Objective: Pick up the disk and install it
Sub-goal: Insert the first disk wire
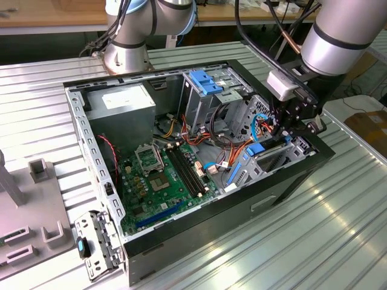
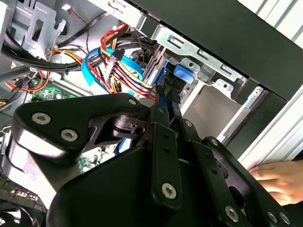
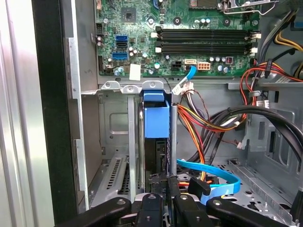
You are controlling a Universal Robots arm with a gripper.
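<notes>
Your tool (image 3: 163, 198) is clenched on the disk (image 3: 156, 124), which stands on edge in the metal drive bay (image 3: 111, 142) at the case's (image 1: 284, 181) three o'clock corner, smooth blue plastic rails showing.

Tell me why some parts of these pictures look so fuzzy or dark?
In the second wrist view the gripper sits so close that its black body is soft and dim, and a hand at the edge is blurred. In the first wrist view the disk is crisp and evenly lit. In the exterior view the ribbed metal table shines with glare.
</notes>
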